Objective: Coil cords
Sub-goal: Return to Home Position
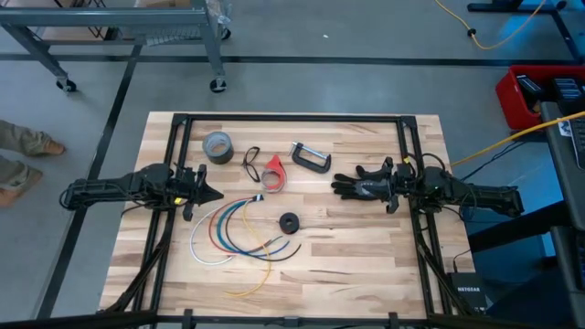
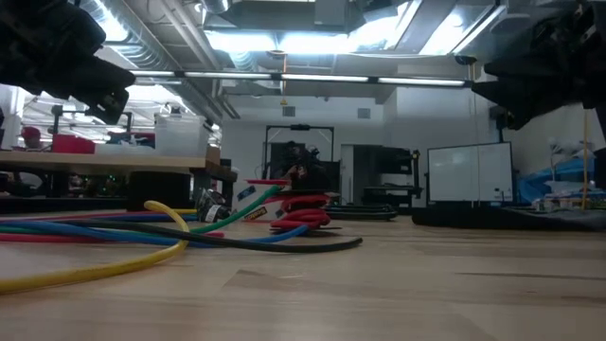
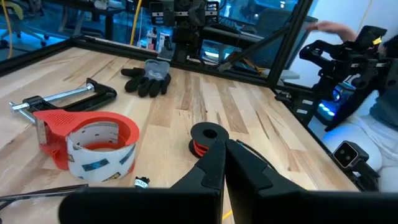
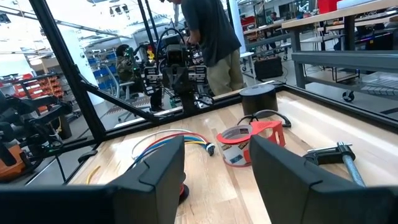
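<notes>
The cords show as a fanned bundle of coloured wires left of a small black round spool (image 1: 290,223) lying flat on the wooden table near its middle, with red wire wound on it (image 3: 200,147). My left gripper (image 1: 218,194) hovers at the table's left side, shut and holding nothing, pointing level toward the spool (image 3: 207,135). At the table's right side my right gripper (image 4: 214,177) is open and holds nothing. It hangs level above a black glove (image 1: 350,187). One of its fingers (image 4: 155,168) hides most of the spool in the right wrist view.
The fanned bundle of coloured wires (image 1: 233,228) lies left of the spool. Along the far side are a grey tape roll (image 1: 218,146), black glasses (image 1: 251,163), a red tape dispenser (image 1: 274,174) and a C-clamp (image 1: 311,157). A person stands beyond the table (image 4: 214,37).
</notes>
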`<action>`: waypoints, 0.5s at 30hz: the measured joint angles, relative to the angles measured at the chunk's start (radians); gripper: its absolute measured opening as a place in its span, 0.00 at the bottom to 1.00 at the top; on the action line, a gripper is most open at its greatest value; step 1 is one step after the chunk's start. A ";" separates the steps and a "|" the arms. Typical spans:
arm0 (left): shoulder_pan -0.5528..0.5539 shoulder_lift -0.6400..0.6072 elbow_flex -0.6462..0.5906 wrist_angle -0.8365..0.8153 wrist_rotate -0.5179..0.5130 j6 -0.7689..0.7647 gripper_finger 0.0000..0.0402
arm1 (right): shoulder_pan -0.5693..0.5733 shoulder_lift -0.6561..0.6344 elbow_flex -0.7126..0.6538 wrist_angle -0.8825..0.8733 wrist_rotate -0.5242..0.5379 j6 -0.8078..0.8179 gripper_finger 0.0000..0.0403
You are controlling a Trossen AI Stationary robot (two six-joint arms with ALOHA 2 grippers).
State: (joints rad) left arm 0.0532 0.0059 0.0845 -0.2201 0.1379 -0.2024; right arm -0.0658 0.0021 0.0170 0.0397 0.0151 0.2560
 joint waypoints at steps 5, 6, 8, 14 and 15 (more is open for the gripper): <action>0.000 0.000 0.000 0.000 0.000 0.000 0.01 | 0.000 0.000 0.000 -0.001 0.000 0.000 0.46; 0.000 0.000 0.000 0.000 0.000 0.000 0.01 | 0.000 0.000 0.000 -0.001 0.000 0.000 0.46; 0.000 0.000 0.000 0.000 0.000 0.000 0.01 | 0.000 0.000 0.000 -0.006 0.000 0.000 0.46; 0.000 0.000 0.000 0.000 0.000 0.000 0.01 | 0.000 0.000 0.000 -0.016 0.000 0.000 0.46; 0.000 0.000 0.000 0.000 0.000 0.000 0.01 | 0.000 0.000 0.000 -0.016 0.000 0.000 0.46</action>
State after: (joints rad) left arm 0.0532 0.0059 0.0841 -0.2206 0.1379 -0.2024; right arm -0.0658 0.0025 0.0174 0.0238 0.0151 0.2561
